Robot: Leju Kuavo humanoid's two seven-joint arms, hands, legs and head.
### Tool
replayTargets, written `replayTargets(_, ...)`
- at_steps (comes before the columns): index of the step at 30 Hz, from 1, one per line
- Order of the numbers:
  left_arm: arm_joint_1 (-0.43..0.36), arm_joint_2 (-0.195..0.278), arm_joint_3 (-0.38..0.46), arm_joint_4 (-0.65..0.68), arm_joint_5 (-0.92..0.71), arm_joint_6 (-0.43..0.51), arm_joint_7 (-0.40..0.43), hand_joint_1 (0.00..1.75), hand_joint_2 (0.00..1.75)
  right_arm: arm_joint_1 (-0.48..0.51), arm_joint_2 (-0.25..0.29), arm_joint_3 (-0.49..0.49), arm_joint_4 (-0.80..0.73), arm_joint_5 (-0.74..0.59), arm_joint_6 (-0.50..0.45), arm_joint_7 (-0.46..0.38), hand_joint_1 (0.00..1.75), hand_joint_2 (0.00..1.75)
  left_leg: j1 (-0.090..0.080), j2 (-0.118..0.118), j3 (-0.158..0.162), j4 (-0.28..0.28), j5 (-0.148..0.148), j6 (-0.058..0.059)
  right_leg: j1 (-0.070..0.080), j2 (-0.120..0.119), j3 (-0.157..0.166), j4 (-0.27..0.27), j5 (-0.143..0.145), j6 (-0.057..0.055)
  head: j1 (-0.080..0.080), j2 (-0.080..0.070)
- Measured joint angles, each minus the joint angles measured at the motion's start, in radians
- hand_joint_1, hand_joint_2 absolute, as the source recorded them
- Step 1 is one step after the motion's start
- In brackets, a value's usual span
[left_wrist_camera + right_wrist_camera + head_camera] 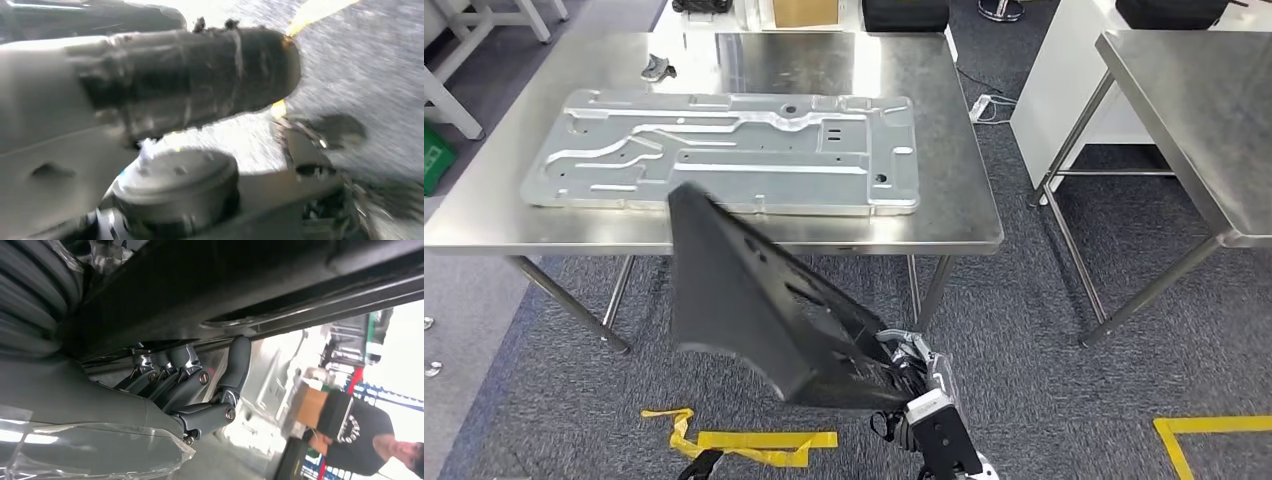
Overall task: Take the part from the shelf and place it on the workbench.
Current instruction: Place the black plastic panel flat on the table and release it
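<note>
The part is a large black moulded panel, tilted up in front of the workbench and hanging over the carpet. My right hand grips its lower right edge from below. In the right wrist view its dark fingers curl up against the panel's underside. The steel workbench stands just ahead, with a large silver stamped metal plate lying across it. My left hand hangs low over the floor, its taped thumb sticking out with nothing in it; the picture is blurred.
A small metal piece lies at the workbench's far left. A second steel table stands to the right, across a carpeted gap. Yellow tape marks the floor near my feet. A person in a black shirt shows in the right wrist view.
</note>
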Motion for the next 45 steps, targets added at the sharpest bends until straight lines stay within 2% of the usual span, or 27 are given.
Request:
replayTargets(1, -0.002, 0.001, -0.001, 0.0, 0.0, 0.0, 0.001, 0.0, 0.0, 0.0, 0.001, 0.0, 0.0, 0.0, 0.0, 0.0, 1.75, 1.75, 0.0, 0.002, -0.048, 0.071, 0.006, -0.003, -0.002, 0.0, 0.02, -0.009, -0.01, -0.004, -0.001, 0.0)
replayTargets(2, -0.002, 0.002, -0.001, 0.0, 0.0, 0.0, 0.002, 0.0, 0.0, 0.0, 0.001, 0.0, 0.0, 0.0, 0.0, 0.0, 1.75, 1.75, 0.0, 0.003, -0.095, 0.128, -0.01, -0.004, -0.001, 0.0, 0.04, -0.015, -0.023, -0.007, -0.001, 0.0)
replayTargets(3, 0.001, 0.004, -0.002, 0.0, -0.001, -0.001, 0.002, 0.0, 0.0, 0.001, 0.0, 0.0, 0.0, 0.0, 0.0, 0.0, 1.75, 1.75, 0.0, 0.004, -0.137, 0.164, -0.051, -0.006, -0.002, 0.001, 0.06, -0.019, -0.038, -0.008, -0.001, 0.0)
replayTargets(5, 0.006, 0.007, -0.003, 0.0, -0.001, -0.001, 0.001, 0.0, 0.0, 0.002, 0.001, 0.001, 0.0, 0.0, 0.0, 0.0, 1.75, 1.75, 0.001, 0.004, -0.196, 0.169, -0.146, -0.007, -0.003, 0.006, 0.103, -0.024, -0.07, -0.009, -0.002, 0.0)
replayTargets(6, 0.008, 0.008, -0.004, 0.0, -0.001, -0.001, 0.001, 0.0, 0.0, 0.003, 0.001, 0.001, 0.0, 0.0, 0.0, 0.0, 1.75, 1.75, 0.001, 0.004, -0.211, 0.139, -0.166, -0.008, -0.004, 0.008, 0.127, -0.024, -0.088, -0.007, -0.001, 0.0)
replayTargets(7, 0.009, 0.009, -0.004, 0.0, -0.002, -0.001, 0.002, 0.0, 0.0, 0.003, 0.001, 0.001, 0.0, 0.0, 0.0, 0.0, 1.75, 1.75, 0.001, 0.005, -0.219, 0.093, -0.148, -0.008, -0.004, 0.01, 0.151, -0.024, -0.108, -0.004, -0.002, 0.0)
replayTargets(10, 0.016, 0.01, -0.004, 0.001, -0.002, -0.001, 0.004, 0.0, 0.0, 0.004, 0.0, 0.002, 0.001, 0.0, 0.001, 0.001, 1.75, 1.75, 0.002, 0.013, -0.219, -0.053, 0.071, -0.002, -0.001, 0.014, 0.205, -0.022, -0.171, 0.009, -0.003, 0.0)
replayTargets(11, 0.018, 0.01, -0.005, 0.001, -0.002, -0.001, 0.004, 0.0, 0.0, 0.004, 0.0, 0.002, 0.002, 0.0, 0.002, 0.001, 1.75, 1.75, 0.002, 0.015, -0.211, -0.072, 0.114, 0.003, 0.001, 0.015, 0.226, -0.022, -0.187, 0.014, -0.002, 0.0)
replayTargets(13, 0.015, 0.008, -0.006, 0.001, -0.002, -0.001, 0.001, 0.0, 0.0, 0.002, 0.0, 0.001, 0.002, 0.0, 0.003, 0.001, 1.75, 1.75, 0.003, 0.014, -0.181, -0.076, 0.107, 0.017, 0.004, 0.016, 0.241, 0.009, -0.185, 0.024, -0.001, 0.0)
replayTargets(14, 0.01, 0.006, -0.006, 0.001, -0.002, -0.001, 0.001, 0.0, 0.0, 0.0, 0.0, 0.001, 0.001, 0.001, 0.003, 0.001, 1.75, 1.75, 0.005, 0.013, -0.163, -0.079, 0.098, 0.023, 0.005, 0.013, 0.225, 0.054, -0.169, 0.029, 0.0, 0.0)
replayTargets(16, 0.002, 0.001, -0.005, 0.0, -0.003, 0.002, 0.002, 0.0, 0.0, -0.002, 0.0, 0.001, 0.0, 0.002, 0.003, 0.001, 1.75, 1.75, 0.007, 0.012, -0.132, -0.085, 0.085, 0.035, 0.002, 0.005, 0.14, 0.18, -0.155, 0.042, 0.003, 0.0)
replayTargets(17, 0.001, -0.001, -0.005, 0.001, -0.004, 0.003, 0.003, 0.0, 0.0, -0.001, 0.0, 0.001, 0.0, 0.002, 0.003, 0.001, 1.75, 1.75, 0.006, 0.012, -0.121, -0.087, 0.077, 0.039, -0.001, 0.001, 0.09, 0.236, -0.173, 0.048, 0.004, 0.0)
replayTargets(19, 0.003, -0.002, -0.005, 0.001, -0.005, 0.004, 0.003, 0.0, 0.0, 0.0, 0.0, 0.001, 0.0, 0.008, 0.003, 0.001, 1.75, 1.75, 0.005, 0.01, -0.101, -0.091, 0.063, 0.043, -0.004, -0.001, 0.004, 0.295, -0.249, 0.055, 0.004, 0.0)
replayTargets(20, 0.004, -0.002, -0.006, 0.001, -0.006, 0.003, 0.003, 0.0, 0.0, -0.001, 0.0, 0.001, 0.0, 0.017, 0.003, 0.001, 1.75, 1.75, 0.004, 0.009, -0.088, -0.093, 0.055, 0.043, -0.004, -0.001, -0.024, 0.294, -0.285, 0.053, 0.004, 0.0)
replayTargets(21, 0.005, -0.002, -0.006, 0.001, -0.009, 0.002, 0.004, 0.0, 0.0, -0.003, 0.0, 0.002, -0.001, 0.031, 0.004, 0.003, 1.75, 1.75, 0.001, 0.008, -0.073, -0.095, 0.046, 0.043, -0.002, -0.001, -0.04, 0.27, -0.299, 0.048, 0.005, 0.0)
replayTargets(22, 0.004, -0.003, -0.007, 0.001, -0.011, 0.0, 0.006, 0.0, 0.0, -0.007, 0.0, 0.002, -0.004, 0.05, 0.007, 0.007, 1.75, 1.75, -0.002, 0.006, -0.057, -0.098, 0.037, 0.044, 0.0, -0.001, -0.046, 0.228, -0.282, 0.038, 0.005, 0.0)
replayTargets(25, -0.004, -0.016, -0.013, 0.0, -0.021, -0.008, 0.014, 0.0, 0.0, -0.028, 0.006, 0.003, -0.032, 0.126, 0.033, 0.032, 1.75, 1.75, -0.011, -0.003, -0.019, -0.117, 0.016, 0.039, 0.027, 0.017, -0.032, 0.064, -0.09, -0.02, -0.001, 0.0)
replayTargets(26, -0.009, -0.022, -0.016, 0.0, -0.023, -0.01, 0.015, 0.0, 0.0, -0.036, 0.01, 0.003, -0.044, 0.148, 0.042, 0.043, 1.75, 1.75, -0.01, -0.007, -0.009, -0.127, 0.014, 0.036, 0.036, 0.029, -0.022, 0.026, -0.046, -0.033, -0.002, 0.0)
replayTargets(28, -0.016, -0.028, -0.019, 0.0, -0.024, -0.011, 0.016, 0.0, 0.0, -0.051, 0.021, 0.003, -0.063, 0.172, 0.054, 0.06, 1.75, 1.75, -0.011, -0.015, 0.008, -0.137, 0.024, 0.028, 0.039, 0.044, 0.009, -0.02, -0.017, -0.042, 0.0, 0.0)
replayTargets(30, -0.021, -0.028, -0.022, 0.0, -0.026, -0.012, 0.017, 0.0, 0.0, -0.065, 0.031, 0.004, -0.075, 0.188, 0.057, 0.065, 1.75, 1.75, -0.014, -0.008, 0.014, -0.121, 0.015, 0.02, 0.031, 0.037, 0.046, -0.055, 0.01, -0.039, 0.001, 0.0)
replayTargets(32, -0.025, -0.027, -0.026, 0.0, -0.03, -0.017, 0.02, 0.0, 0.0, -0.089, 0.043, 0.01, -0.084, 0.215, 0.058, 0.071, 1.75, 1.75, -0.01, 0.001, -0.024, -0.041, -0.043, 0.01, 0.023, 0.026, 0.061, -0.063, 0.02, -0.035, 0.0, 0.0)
replayTargets(34, -0.028, -0.024, -0.029, 0.0, -0.036, -0.022, 0.025, 0.0, 0.0, -0.122, 0.058, 0.022, -0.09, 0.251, 0.059, 0.09, 1.75, 1.75, 0.0, 0.003, -0.098, 0.076, -0.102, -0.003, 0.018, 0.023, 0.061, -0.061, 0.017, -0.032, 0.0, 0.0)
replayTargets(35, -0.028, -0.023, -0.03, 0.0, -0.039, -0.024, 0.027, 0.0, 0.0, -0.139, 0.067, 0.028, -0.091, 0.269, 0.06, 0.105, 1.75, 1.75, 0.006, 0.003, -0.125, 0.109, -0.109, -0.012, 0.014, 0.023, 0.06, -0.059, 0.014, -0.028, 0.0, 0.0)
replayTargets(37, -0.03, -0.022, -0.035, 0.0, -0.049, -0.027, 0.034, 0.0, 0.0, -0.18, 0.09, 0.045, -0.091, 0.311, 0.056, 0.137, 1.75, 1.75, 0.017, 0.005, -0.129, 0.066, -0.054, -0.032, 0.001, 0.026, 0.058, -0.045, 0.003, -0.014, 0.0, 0.0)
replayTargets(39, -0.034, -0.021, -0.038, 0.0, -0.058, -0.031, 0.04, 0.0, 0.0, -0.217, 0.108, 0.06, -0.089, 0.347, 0.051, 0.158, 1.75, 1.75, 0.027, 0.005, -0.102, -0.026, 0.019, -0.048, -0.01, 0.028, 0.054, -0.028, -0.008, -0.002, 0.0, 0.0)
replayTargets(40, -0.035, -0.021, -0.038, 0.0, -0.059, -0.031, 0.041, 0.0, 0.0, -0.226, 0.113, 0.063, -0.088, 0.356, 0.05, 0.163, 1.75, 1.75, 0.029, 0.005, -0.093, -0.05, 0.036, -0.051, -0.012, 0.029, 0.053, -0.023, -0.011, 0.001, 0.0, 0.0)
replayTargets(45, -0.036, -0.021, -0.039, 0.0, -0.059, -0.032, 0.041, 0.0, 0.0, -0.229, 0.114, 0.064, -0.088, 0.358, 0.05, 0.164, 1.75, 1.75, 0.029, 0.005, -0.091, -0.056, 0.04, -0.052, -0.013, 0.029, 0.053, -0.022, -0.012, 0.002, 0.0, 0.0)
